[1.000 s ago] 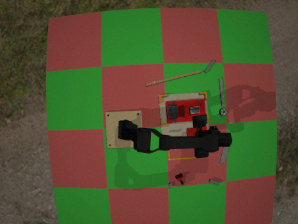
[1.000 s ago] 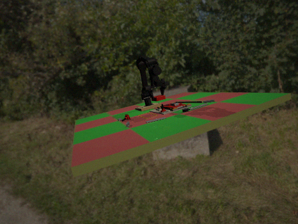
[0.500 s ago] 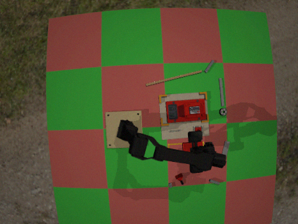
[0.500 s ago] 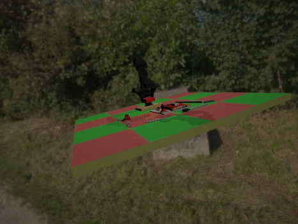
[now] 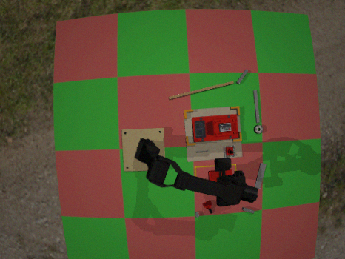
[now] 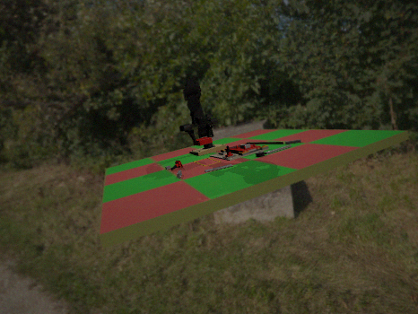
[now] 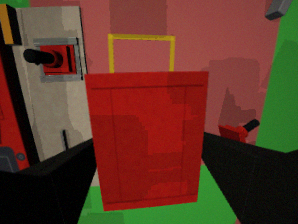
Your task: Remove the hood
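The red rectangular hood [image 5: 215, 176] [image 6: 204, 142] [image 7: 145, 125] is off the car and held in the air, above the table. My gripper [image 5: 224, 179] [image 7: 148, 140] is shut on it, one black finger at each long side. The marked area, a yellow outline [image 5: 207, 166] [image 7: 141, 37], lies on the table below; the hood and arm hide part of it in the top view and the wrist view. The red toy car [image 5: 209, 136] [image 6: 244, 150] [image 7: 7, 110] sits beside it on a beige board, its grey engine exposed.
A red block with a black knob [image 5: 229, 151] [image 7: 59, 59] stands on the board strip between car and outline. A red piece with a black handle [image 5: 207, 204] [image 7: 232, 132] and grey bars [image 5: 260, 175] [image 5: 257, 106] lie around. A thin stick [image 5: 201, 90] lies behind the car.
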